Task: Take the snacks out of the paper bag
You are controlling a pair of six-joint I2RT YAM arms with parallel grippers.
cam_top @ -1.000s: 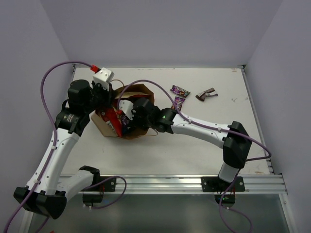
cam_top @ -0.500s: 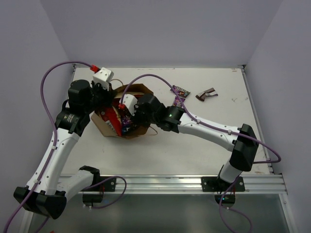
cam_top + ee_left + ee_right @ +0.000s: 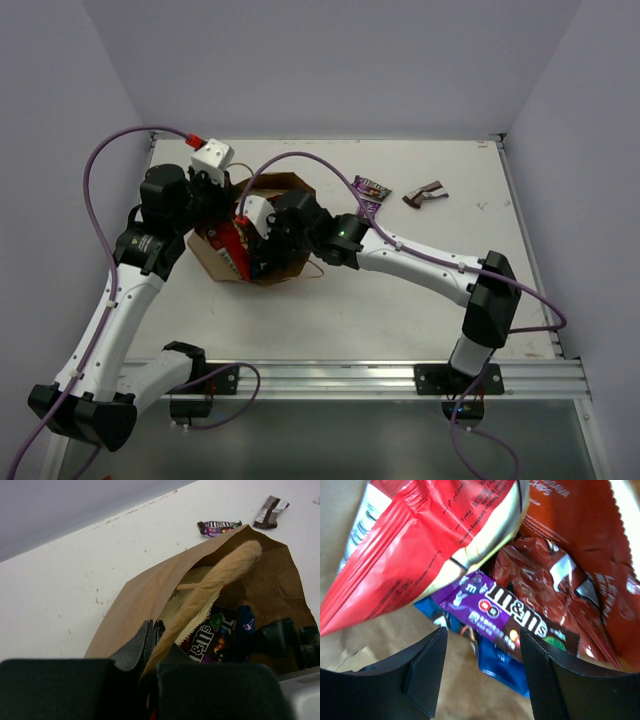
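The right claw (image 3: 482, 640) hangs inside the paper bag (image 3: 375, 630), fingers spread with nothing between them, right over a purple M&M's packet (image 3: 515, 617). That packet lies slantwise on a blue packet (image 3: 502, 667). A red chip bag (image 3: 420, 545) leans in above it on one side and a dark red crinkly packet (image 3: 560, 575) sits on the other.

The left claw (image 3: 152, 645) is pressed together on the bag's rim by the twisted handle (image 3: 220, 575), which seems to hold the mouth open toward the other arm. On the table (image 3: 75, 580), a second M&M's packet (image 3: 218, 527) lies just past the bag's far edge, with a brown-and-silver bar (image 3: 271, 512) beyond it.

The purple packet is probably light, with slick film and loose candy that will shift and let it sag. A pinch across its narrow width, or on a flat crimped end, should hold better than one on the bulging middle. The chip bags look air-puffed with brittle contents, so the flat top seam is the place to take them, not the belly. The kraft paper is thin and soft, and a packet dragged against its wall could crumple it or pull the bag along
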